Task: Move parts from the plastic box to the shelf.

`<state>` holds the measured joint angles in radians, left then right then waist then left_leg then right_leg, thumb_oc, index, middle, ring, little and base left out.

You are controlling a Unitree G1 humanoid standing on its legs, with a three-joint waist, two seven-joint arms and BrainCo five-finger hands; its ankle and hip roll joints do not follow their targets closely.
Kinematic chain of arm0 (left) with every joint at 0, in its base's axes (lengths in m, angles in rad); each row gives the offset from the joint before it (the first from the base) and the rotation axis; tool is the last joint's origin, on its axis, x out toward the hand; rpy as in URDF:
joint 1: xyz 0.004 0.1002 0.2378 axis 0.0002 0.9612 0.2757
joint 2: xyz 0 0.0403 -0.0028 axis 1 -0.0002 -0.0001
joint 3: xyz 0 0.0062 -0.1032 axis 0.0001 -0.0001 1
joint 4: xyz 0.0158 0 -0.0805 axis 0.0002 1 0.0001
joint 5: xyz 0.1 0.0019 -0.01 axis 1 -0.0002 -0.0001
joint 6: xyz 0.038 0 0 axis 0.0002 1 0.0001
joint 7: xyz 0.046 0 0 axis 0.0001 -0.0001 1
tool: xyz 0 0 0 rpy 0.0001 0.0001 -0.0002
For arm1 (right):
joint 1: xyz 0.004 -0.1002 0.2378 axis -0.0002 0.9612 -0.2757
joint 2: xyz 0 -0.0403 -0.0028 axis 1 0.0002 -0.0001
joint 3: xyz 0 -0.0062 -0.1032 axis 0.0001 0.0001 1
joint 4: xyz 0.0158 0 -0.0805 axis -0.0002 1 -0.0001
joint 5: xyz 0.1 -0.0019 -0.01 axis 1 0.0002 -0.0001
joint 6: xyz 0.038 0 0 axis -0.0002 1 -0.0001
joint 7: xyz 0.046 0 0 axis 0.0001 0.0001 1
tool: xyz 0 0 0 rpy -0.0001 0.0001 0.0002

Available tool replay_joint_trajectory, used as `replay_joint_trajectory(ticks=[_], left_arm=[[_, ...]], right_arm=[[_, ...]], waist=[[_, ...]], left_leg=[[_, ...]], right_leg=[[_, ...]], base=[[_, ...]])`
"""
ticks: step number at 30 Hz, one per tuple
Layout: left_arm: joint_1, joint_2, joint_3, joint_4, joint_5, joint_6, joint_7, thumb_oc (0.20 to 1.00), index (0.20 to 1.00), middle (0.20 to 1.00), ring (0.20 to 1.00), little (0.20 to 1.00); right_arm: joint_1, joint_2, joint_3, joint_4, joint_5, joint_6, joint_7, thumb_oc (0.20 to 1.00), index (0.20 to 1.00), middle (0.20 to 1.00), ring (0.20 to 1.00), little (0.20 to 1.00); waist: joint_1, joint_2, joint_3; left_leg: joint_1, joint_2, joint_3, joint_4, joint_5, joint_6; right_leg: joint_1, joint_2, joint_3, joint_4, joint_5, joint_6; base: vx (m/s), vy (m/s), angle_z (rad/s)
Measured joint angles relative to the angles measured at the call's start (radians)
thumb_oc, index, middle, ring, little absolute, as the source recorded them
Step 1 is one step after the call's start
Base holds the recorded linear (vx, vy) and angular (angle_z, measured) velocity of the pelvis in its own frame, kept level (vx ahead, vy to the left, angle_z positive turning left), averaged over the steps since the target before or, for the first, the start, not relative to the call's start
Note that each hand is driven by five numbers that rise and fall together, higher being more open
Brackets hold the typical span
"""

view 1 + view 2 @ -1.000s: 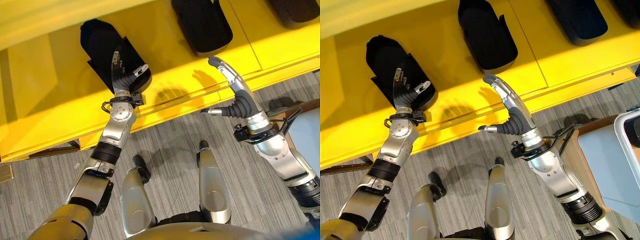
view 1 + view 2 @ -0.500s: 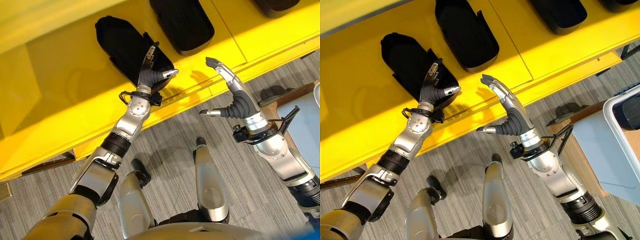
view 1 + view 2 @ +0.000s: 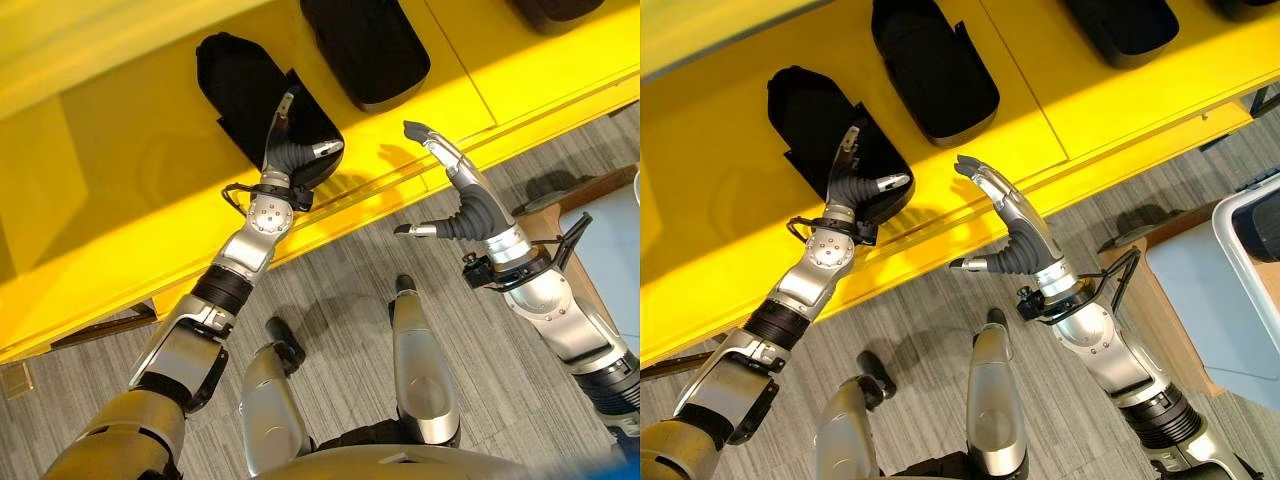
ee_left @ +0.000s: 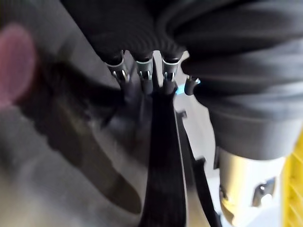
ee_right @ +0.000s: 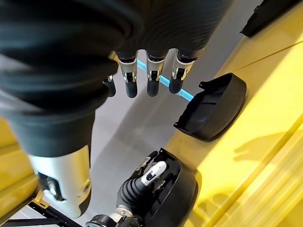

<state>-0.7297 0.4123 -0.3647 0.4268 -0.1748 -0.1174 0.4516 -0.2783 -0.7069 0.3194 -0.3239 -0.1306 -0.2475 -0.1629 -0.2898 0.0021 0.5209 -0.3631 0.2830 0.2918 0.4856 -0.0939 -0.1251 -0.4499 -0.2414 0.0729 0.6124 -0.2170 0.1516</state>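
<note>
We see a grey carpet floor [image 3: 330, 290] with fine darker streaks running across the lower part of the scene. On the right side a brown wooden board [image 3: 1165, 320] lies flat just above that floor. At the far left edge, a small tan block [image 3: 12, 380] sits on the carpet, near a dark brown strip [image 3: 100, 325].

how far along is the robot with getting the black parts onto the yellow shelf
Done: at least one black part already lies on the yellow shelf, with another dark piece further along. In hand: the left hand rests on the nearest black part at the shelf's front edge, apparently placing it. The right hand hovers open and empty. Left: the plastic box beside the robot; its contents can't be seen.
</note>
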Motion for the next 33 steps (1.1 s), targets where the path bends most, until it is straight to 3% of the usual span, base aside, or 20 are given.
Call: replay_joint_trajectory(ticks=[12, 33], left_arm=[[-0.014, 0.089, 0.043, 0.113, 0.012, 0.002, 0.034, 1.0, 1.0, 1.0, 1.0, 1.0], [-0.037, 0.029, 0.047, 0.065, 0.006, -0.046, 0.037, 1.0, 1.0, 1.0, 1.0, 1.0]], right_arm=[[-0.009, -0.054, 0.004, 0.0, 0.0, 0.025, -0.01, 1.0, 1.0, 1.0, 1.0, 1.0], [-0.019, -0.06, 0.003, 0.0, -0.003, 0.044, -0.039, 1.0, 1.0, 1.0, 1.0, 1.0]], waist=[[0.007, 0.015, 0.001], [-0.003, 0.016, 0.005]], left_leg=[[0.01, -0.008, 0.0, -0.027, 0.021, -0.003], [0.007, -0.01, 0.002, -0.045, 0.031, -0.006]], right_leg=[[-0.01, -0.003, 0.0, 0.015, -0.007, -0.002], [-0.021, -0.001, 0.0, 0.019, -0.007, -0.003]], base=[[0.0, 0.008, 0.0], [0.0, -0.01, 0.0]])
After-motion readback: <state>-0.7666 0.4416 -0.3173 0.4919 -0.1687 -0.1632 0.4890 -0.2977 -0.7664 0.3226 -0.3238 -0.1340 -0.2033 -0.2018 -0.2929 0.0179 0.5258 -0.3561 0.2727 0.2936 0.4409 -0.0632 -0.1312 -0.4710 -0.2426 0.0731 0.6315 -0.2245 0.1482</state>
